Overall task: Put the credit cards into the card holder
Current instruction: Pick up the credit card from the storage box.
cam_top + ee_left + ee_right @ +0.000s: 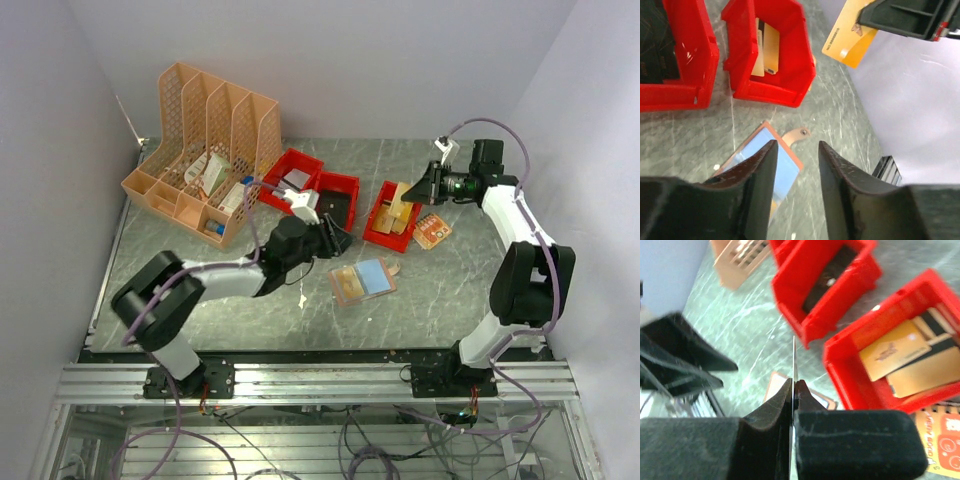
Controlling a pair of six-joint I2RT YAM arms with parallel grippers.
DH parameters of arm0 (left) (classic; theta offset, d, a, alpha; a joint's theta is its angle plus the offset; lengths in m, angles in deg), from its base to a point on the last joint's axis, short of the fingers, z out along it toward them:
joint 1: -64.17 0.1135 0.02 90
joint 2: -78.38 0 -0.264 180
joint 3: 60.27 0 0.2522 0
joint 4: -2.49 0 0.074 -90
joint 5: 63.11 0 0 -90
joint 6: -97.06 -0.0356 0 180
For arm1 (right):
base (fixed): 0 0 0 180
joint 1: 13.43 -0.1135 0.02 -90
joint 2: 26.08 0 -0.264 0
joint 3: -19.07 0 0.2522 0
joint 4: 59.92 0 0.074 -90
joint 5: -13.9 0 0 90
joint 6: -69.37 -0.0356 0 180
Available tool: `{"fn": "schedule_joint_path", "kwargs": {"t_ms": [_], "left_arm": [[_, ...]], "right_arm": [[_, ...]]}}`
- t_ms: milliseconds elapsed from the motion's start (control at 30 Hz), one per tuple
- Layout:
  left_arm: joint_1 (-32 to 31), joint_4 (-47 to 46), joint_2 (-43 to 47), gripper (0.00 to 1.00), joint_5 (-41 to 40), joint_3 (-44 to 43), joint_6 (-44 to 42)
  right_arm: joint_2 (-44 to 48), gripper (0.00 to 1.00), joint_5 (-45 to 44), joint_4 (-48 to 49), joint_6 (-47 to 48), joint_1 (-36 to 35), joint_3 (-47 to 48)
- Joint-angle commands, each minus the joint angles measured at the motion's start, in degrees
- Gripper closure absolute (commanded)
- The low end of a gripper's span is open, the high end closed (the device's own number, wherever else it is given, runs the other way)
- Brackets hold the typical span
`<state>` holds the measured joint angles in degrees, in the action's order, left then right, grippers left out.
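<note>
Card holder [362,281] apparently below left claw [339,240]

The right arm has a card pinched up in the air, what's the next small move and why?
Probably swing the right gripper toward the card holder: it is shut on a gold card in the air, and the holder lies open on the table by the open left gripper.

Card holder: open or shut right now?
Open. The card holder lies spread flat on the table, both inner halves showing, its snap tab loose.
</note>
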<state>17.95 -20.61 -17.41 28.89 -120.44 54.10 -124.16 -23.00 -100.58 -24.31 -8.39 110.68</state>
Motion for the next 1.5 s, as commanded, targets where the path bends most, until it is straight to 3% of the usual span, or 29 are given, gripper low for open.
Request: {"fn": "schedule_joint_path", "kwargs": {"t_ms": [0,167,267,500,600,733,833,1000,1267,1467], "left_arm": [[0.3,-8.0,10.8,0.45,0.0,9.1,-5.7],[0.4,-5.2,25.3,0.21,-1.0,17.7,-8.7],[0.5,-6.0,30.7,0.13,0.9,21.9,-8.7],[0.5,-20.7,32.8,0.14,6.3,33.4,-3.5],[0.1,-16.9,32.7,0.14,8.9,33.0,-4.1],[-1.6,-20.7,32.2,0.14,10.7,33.9,-6.5],[-2.4,-20.5,32.5,0.14,12.9,33.2,-8.9],[-3.2,-18.2,30.3,0.22,17.0,30.2,-10.6],[-3.6,-10.5,25.6,0.28,21.0,23.9,-14.0],[-3.6,-11.3,19.5,0.34,23.1,20.4,-14.3]], "right_arm": [[3.1,1.0,14.7,-11.3,21.8,-0.4,-2.0],[5.2,1.0,19.6,-19.6,35.1,-2.1,-5.0],[6.6,1.0,22.1,-23.3,42.7,-3.5,-6.8],[5.9,1.0,21.2,-34.3,61.1,-11.6,-7.9],[6.1,1.0,20.2,-34.5,63.6,-14.2,-9.1],[4.7,1.0,18.7,-33.1,62.1,-15.9,-9.9],[1.8,1.0,19.1,-38.8,67.0,-16.5,-7.9],[-1.7,1.0,18.2,-45.7,73.6,-18.1,-5.3],[-1.1,1.0,15.9,-43.0,71.4,-20.6,-5.9],[-1.7,1.0,16.3,-46.7,75.8,-21.9,-5.2]]}}
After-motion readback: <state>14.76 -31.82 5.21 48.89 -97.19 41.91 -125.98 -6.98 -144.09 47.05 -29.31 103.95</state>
